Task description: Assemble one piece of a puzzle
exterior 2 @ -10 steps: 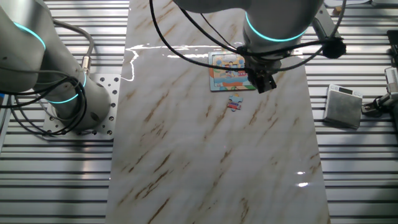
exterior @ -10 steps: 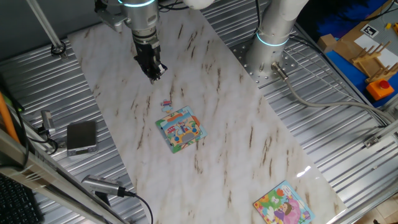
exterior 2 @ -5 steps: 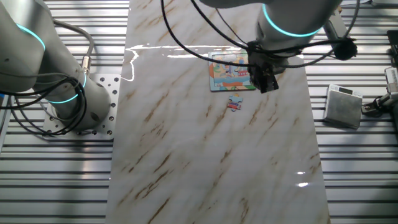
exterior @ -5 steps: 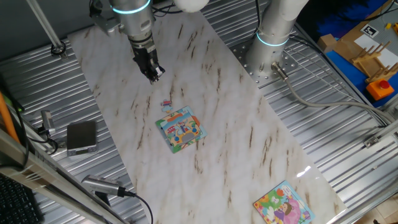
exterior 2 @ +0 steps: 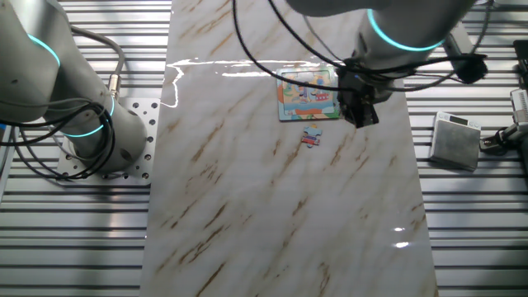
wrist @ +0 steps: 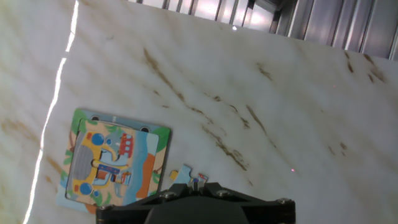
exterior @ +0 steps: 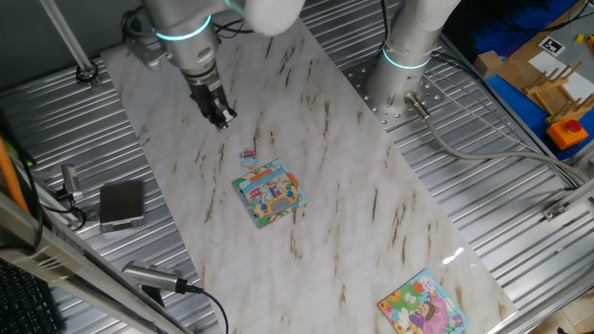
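The puzzle (exterior: 270,193) is a small square picture with a light-blue border, flat on the marble board (exterior: 371,213); it also shows as the puzzle (exterior 2: 308,95) and the puzzle (wrist: 112,165). The piece (exterior: 249,156), tiny and pinkish-red with pale blue, lies loose just off one corner of it; it appears again as the piece (exterior 2: 311,137) and the piece (wrist: 188,176), partly hidden by my hand. My gripper (exterior: 222,117) hovers above the board, apart from both, with its fingers shut on nothing; I see it also as the gripper (exterior 2: 364,117) and the gripper (wrist: 198,183).
A second puzzle (exterior: 422,306) with a pink-purple figure lies at the board's near corner. A grey box (exterior: 122,204) with cables sits on the ribbed metal table beside the board, also seen as the grey box (exterior 2: 456,140). My arm's base (exterior: 408,56) stands by the board.
My gripper has drifted away from the piece and the puzzle, down-left in one fixed view and rightward in the other. The piece and puzzle have not moved.
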